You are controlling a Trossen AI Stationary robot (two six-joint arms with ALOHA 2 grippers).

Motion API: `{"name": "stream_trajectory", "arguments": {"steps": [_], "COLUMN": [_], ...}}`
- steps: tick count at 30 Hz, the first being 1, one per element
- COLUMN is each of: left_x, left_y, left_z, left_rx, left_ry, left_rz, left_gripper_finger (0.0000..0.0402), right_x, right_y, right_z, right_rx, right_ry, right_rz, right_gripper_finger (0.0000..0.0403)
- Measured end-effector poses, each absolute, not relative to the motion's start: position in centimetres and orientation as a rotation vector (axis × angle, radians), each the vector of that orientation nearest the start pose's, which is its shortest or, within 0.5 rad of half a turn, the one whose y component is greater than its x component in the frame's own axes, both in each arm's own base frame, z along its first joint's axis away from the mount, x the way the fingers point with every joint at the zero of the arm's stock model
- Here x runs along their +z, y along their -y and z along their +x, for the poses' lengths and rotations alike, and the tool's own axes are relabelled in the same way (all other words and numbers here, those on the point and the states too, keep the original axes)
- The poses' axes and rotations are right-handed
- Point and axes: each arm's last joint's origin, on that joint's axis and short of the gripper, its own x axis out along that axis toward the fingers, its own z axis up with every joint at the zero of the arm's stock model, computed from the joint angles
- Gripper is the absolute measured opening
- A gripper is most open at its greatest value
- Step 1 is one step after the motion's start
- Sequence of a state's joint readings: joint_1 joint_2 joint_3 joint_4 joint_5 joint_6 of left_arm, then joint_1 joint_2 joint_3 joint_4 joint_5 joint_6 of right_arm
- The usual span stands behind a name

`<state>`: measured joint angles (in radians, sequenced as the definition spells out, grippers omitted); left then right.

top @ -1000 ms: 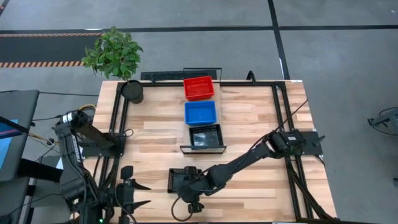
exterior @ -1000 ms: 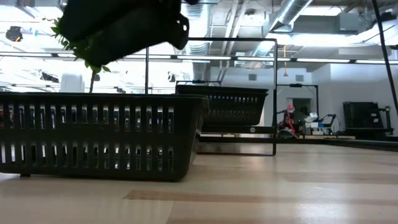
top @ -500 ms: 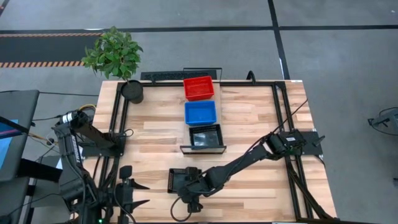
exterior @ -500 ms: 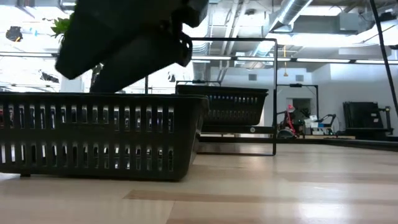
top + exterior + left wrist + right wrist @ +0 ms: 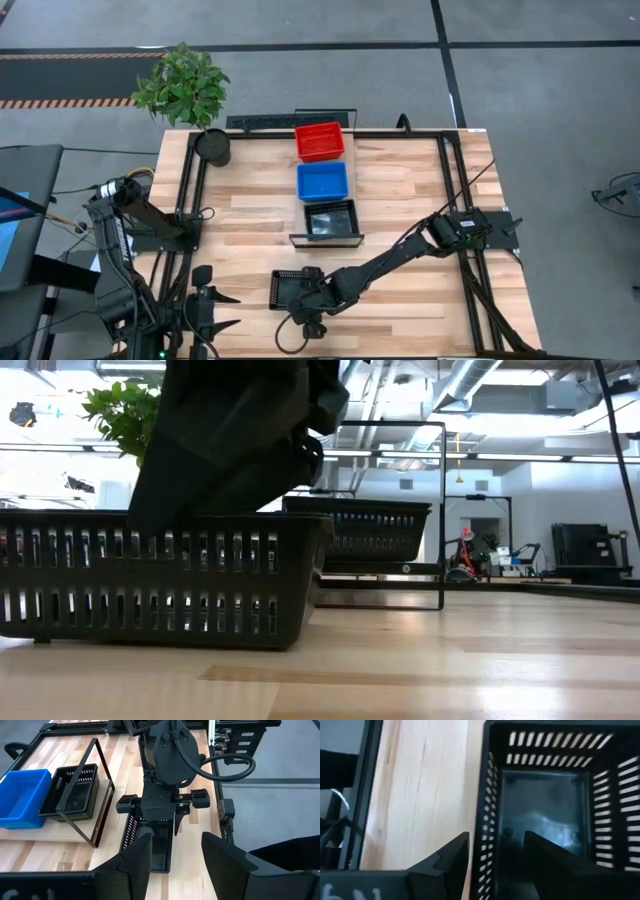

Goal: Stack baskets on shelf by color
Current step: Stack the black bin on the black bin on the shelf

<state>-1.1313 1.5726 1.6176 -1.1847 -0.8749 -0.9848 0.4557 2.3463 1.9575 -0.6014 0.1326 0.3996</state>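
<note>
- The right hand (image 5: 303, 305) sits low centre in the high view, fingers spread either side of the near wall of a black basket (image 5: 287, 288) on the desk (image 5: 400, 200).
- On the shelf (image 5: 322, 238), centre: red basket (image 5: 320, 141), blue basket (image 5: 322, 181), another black one (image 5: 330, 219).
- The left hand (image 5: 228, 312), lower left, is parted and holds nothing.

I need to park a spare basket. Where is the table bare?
Bare wood lies between the shelf and the right arm's base, and between the plant pot and shelf. Crowded: near the loose black basket under the right gripper.
</note>
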Motion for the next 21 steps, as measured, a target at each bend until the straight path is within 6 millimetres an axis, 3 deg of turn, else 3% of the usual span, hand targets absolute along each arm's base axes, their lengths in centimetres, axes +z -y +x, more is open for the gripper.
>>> {"name": "stream_trajectory", "arguments": {"steps": [4, 15, 21], "left_x": [36.01, 35.95, 35.93], "left_y": [26.08, 26.12, 26.14], "left_z": [14.72, 14.68, 14.67], "left_rx": [0.086, 0.074, 0.070], "left_ry": [-0.623, -0.645, -0.657], "left_rz": [0.012, 0.000, -0.014], "left_gripper_finger": [0.0163, 0.0163, 0.0163], "right_x": [17.35, 16.68, 17.25], "right_y": [-21.89, -21.83, -22.02], "right_z": [45.64, 45.46, 45.46], "right_rx": [0.063, 0.083, 0.081], "right_ry": [-0.988, -1.038, -1.034], "right_rz": [0.074, 0.064, 0.079], "right_gripper_finger": [0.0188, 0.0023, 0.0009]}}
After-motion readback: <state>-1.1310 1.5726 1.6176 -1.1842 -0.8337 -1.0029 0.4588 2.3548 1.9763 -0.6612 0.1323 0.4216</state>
